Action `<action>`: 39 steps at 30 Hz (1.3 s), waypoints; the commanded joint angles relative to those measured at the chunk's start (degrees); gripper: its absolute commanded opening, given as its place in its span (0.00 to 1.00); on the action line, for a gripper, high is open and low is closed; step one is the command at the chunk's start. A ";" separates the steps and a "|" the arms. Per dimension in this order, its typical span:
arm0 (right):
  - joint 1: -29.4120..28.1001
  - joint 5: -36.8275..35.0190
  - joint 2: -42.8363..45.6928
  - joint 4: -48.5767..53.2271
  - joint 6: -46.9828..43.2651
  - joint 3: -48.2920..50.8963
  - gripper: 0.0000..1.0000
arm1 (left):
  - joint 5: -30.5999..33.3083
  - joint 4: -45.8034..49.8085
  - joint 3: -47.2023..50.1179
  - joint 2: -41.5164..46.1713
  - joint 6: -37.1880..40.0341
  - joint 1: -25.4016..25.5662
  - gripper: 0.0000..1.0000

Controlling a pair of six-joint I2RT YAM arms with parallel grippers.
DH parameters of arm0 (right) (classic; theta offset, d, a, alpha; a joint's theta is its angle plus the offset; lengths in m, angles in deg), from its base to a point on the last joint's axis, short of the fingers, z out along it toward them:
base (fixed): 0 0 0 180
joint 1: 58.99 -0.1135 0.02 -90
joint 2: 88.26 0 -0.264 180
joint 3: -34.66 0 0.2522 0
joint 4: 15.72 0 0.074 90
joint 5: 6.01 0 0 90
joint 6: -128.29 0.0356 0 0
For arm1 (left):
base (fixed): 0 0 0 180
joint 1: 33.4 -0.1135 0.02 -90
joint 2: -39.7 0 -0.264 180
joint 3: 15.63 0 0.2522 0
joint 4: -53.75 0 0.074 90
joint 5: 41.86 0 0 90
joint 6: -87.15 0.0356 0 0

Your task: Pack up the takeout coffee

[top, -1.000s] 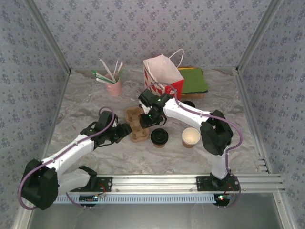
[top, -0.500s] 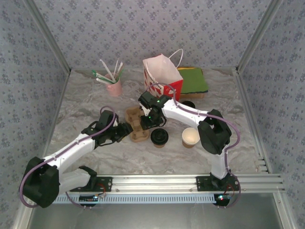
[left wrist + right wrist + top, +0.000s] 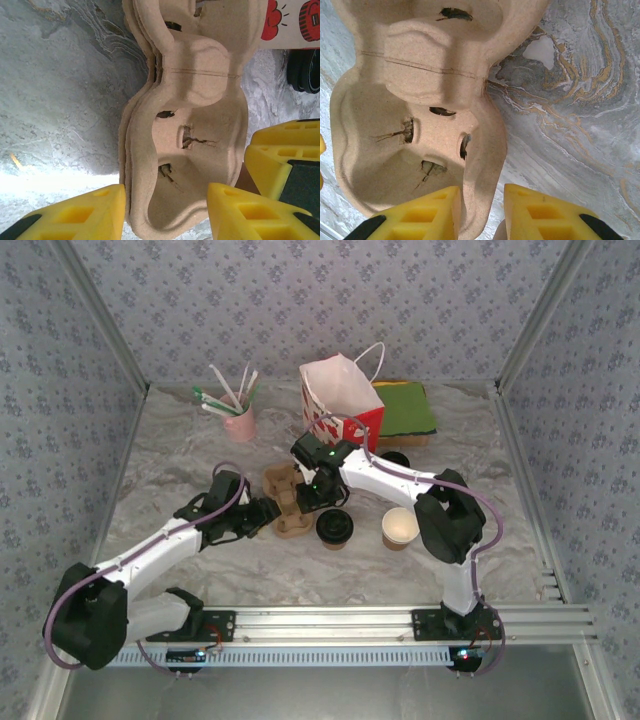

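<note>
Table [image 3: 170, 460]: covered with a marbled sheet
Paper bag [image 3: 338, 400]: stood open at the middle of the far edge
Green cloths [image 3: 405, 408]: stacked just right of the bag, toward the far right corner
Cup carrier [image 3: 195, 85]: moulded pulp, laid at the table's middle
Left gripper [image 3: 165, 200]: fingers set astride the carrier's end; whether it is clamped cannot be told
Right gripper [image 3: 482, 197]: fingers part open astride the carrier's rim wall
Pink cup [image 3: 239, 424]: filled with straws [image 3: 225, 390], toward the far left corner
Lidless cup [image 3: 401, 528]: stood right of the middle, toward the near edge
Takeout coffee [image 3: 334, 527]: stood upright with its lid on, between the carrier and the lidless cup, just beside the carrier
</note>
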 commanded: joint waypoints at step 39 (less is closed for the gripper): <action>-0.42 1.91 -2.32 1.68 0.57 0.58 0.25 | -2.64 -2.51 -0.10 -1.88 0.98 -0.39 0.42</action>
